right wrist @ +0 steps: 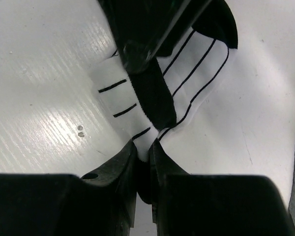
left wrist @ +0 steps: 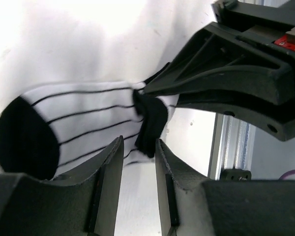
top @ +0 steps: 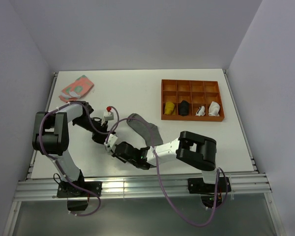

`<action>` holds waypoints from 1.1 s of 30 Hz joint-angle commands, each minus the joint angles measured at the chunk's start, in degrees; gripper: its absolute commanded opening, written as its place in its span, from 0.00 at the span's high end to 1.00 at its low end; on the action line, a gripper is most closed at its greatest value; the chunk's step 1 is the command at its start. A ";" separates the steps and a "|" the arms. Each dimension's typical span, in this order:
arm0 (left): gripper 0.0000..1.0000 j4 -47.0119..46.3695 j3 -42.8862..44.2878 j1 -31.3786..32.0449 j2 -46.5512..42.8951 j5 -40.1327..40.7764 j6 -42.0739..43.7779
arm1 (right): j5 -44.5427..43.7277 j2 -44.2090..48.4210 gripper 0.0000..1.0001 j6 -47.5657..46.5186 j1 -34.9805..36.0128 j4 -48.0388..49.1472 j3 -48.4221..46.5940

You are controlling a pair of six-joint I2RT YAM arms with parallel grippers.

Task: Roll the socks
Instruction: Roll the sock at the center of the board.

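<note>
Two grippers: both meet over one sock at the near middle of the table.
Right gripper: fingers pressed together, clenched on a white edge of the striped sock just beside its black cuff.
Left gripper: fingers narrowly parted; the end of the cuff fold and a bit of white fabric sit between the tips. Whether they pinch it cannot be told.
Striped sock, position: lying flat on the table between the two grippers, black toe pointing away from the right gripper, cuff folded back over the white body. In the top view it is almost wholly hidden under the grippers.
Grey sock: flat on the table, just right of the grippers, beside the right arm's forearm; untouched by either gripper.
Tray: orange, with compartments, at the far right, well apart from the socks.
Tray contents: front row holds a yellow bundle, a black bundle and two whitish bundles.
Pink patterned fabric: far left corner of the table.
</note>
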State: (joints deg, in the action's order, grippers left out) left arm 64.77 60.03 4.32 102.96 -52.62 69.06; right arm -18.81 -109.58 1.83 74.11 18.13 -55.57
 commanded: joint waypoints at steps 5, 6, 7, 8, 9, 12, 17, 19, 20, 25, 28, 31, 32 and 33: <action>0.61 -6.50 1.14 -3.79 -1.27 1.90 -9.20 | -2.20 0.24 0.94 1.25 0.07 0.33 1.08; 0.61 -6.94 1.14 -3.79 -1.27 1.82 -9.99 | -2.46 0.16 0.94 1.34 -0.01 0.24 1.08; 0.61 -6.94 1.40 -3.79 -0.57 1.56 -10.52 | -2.64 0.16 0.94 1.51 0.07 0.41 1.17; 0.61 -7.20 1.67 -3.79 -0.13 1.56 -11.13 | -2.64 0.24 0.95 1.51 0.07 0.41 1.25; 0.61 -7.81 2.02 -3.70 0.57 1.56 -12.09 | -2.64 0.24 0.95 1.51 0.16 0.59 1.34; 0.61 -10.19 2.63 -3.70 2.07 2.08 -15.17 | -2.90 0.24 0.95 1.43 0.25 0.59 1.43; 0.61 -15.45 1.76 -2.39 2.78 4.71 -20.27 | -3.69 0.59 0.95 0.99 0.51 0.06 1.25; 0.62 -17.39 1.06 -1.07 2.34 6.56 -22.73 | -3.69 0.86 0.95 0.72 0.51 -0.11 1.08; 0.63 -18.36 0.44 -0.63 2.16 7.17 -23.61 | -3.52 0.95 0.95 0.55 0.51 -0.63 0.91; 0.65 -23.81 1.40 0.69 2.60 9.99 -30.90 | 1.30 2.43 0.95 -0.07 0.51 -2.56 1.17; 0.66 -23.73 3.51 0.78 4.35 9.64 -32.76 | 4.82 3.41 0.94 -0.24 0.60 -4.33 0.55; 0.66 -24.07 4.48 1.22 4.89 8.59 -33.28 | 9.31 3.06 0.94 -0.16 0.60 -7.92 -1.02; 0.66 -24.60 4.22 1.48 4.19 8.85 -33.63 | 11.84 2.45 0.94 0.11 0.60 -9.33 -2.86; 0.66 -24.96 4.04 2.09 3.83 8.68 -33.81 | 13.17 1.40 0.96 0.54 0.25 -10.65 -3.83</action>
State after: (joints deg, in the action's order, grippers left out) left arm 44.84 62.89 5.43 107.13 -45.56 36.62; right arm -13.56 -108.25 1.61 74.22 13.65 -56.05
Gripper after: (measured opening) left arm 0.335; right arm 0.175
